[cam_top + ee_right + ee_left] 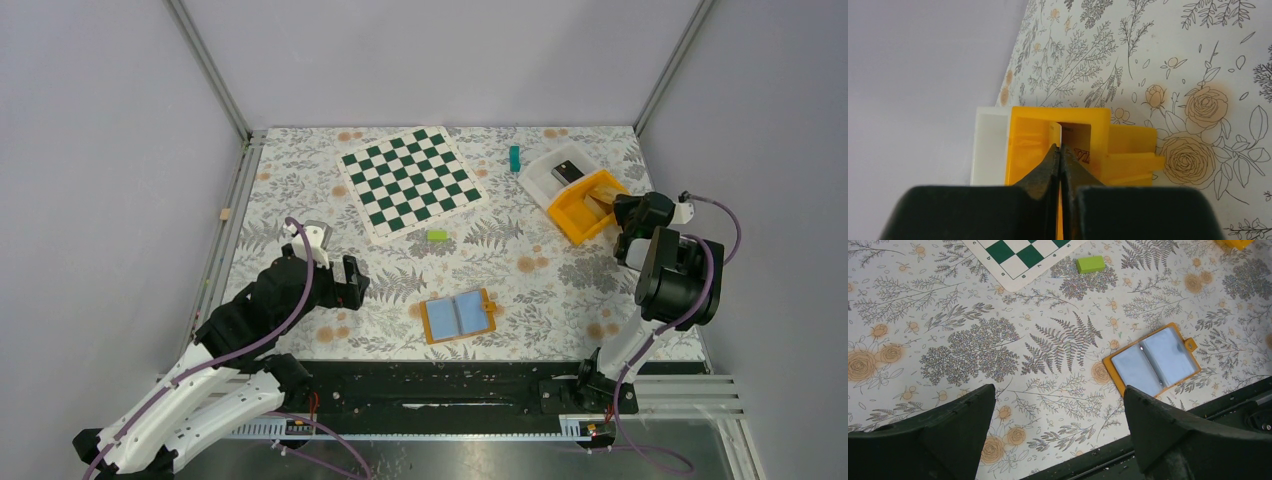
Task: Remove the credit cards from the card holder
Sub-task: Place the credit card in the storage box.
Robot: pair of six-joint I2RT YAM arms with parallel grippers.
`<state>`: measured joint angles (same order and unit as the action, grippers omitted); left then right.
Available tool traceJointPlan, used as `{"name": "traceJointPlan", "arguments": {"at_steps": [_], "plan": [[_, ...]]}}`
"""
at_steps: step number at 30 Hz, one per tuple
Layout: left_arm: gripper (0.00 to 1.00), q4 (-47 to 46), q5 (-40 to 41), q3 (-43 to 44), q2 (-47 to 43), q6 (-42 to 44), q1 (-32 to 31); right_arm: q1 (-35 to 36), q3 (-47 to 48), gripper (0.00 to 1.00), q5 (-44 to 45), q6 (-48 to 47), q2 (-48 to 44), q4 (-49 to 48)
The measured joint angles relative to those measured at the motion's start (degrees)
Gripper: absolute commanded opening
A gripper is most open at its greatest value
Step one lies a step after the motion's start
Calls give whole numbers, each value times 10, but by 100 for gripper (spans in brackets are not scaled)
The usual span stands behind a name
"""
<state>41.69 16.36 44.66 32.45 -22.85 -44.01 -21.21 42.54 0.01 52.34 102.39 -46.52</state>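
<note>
The card holder (1190,345) lies open and flat on the floral table (560,290), close to the near edge and roughly midway between the two arms. The credit cards (442,318) are in it, one light-blue card showing in each leaf, with the orange border visible all round them. Bare cloth surrounds the holder on its left, right and far sides. On its near side only a narrow strip of cloth separates it from the black rail.

The left gripper (352,282) hangs above the table to the left of the holder, apart from it, with its fingers (948,432) spread wide and nothing between them. A small green block (1090,264) lies farther off, just beside the near corner of the chessboard (412,183).

The right gripper (1060,149) is at the far right, over the deep orange bin (1033,145), with its fingers pressed together. The pictures do not show whether anything thin is pinched between them. A white bin (990,145) touches the orange one on its far-left side. A teal block (514,158) stands left of the white bin.
</note>
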Motion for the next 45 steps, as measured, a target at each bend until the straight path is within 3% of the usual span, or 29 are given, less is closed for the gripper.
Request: {"name": "traceJointPlan", "arguments": {"at_steps": [6, 14, 21, 36, 38, 45], "plan": [[99, 0, 0, 0, 0, 1, 0, 0, -13, 0, 15, 26, 1, -23], [99, 0, 0, 0, 0, 2, 0, 0, -13, 22, 26, 50, 9, -39], [99, 0, 0, 0, 0, 2, 0, -1, -11, 29, 35, 58, 7, -39], [99, 3, 0, 0, 0, 2, 0, -1, 43, 38, 60, 54, -55, 177], [99, 3, 0, 0, 0, 2, 0, 0, 54, 37, 66, 52, -58, 203], [99, 3, 0, 0, 0, 2, 0, -1, 71, 13, 75, 48, -58, 253]]}}
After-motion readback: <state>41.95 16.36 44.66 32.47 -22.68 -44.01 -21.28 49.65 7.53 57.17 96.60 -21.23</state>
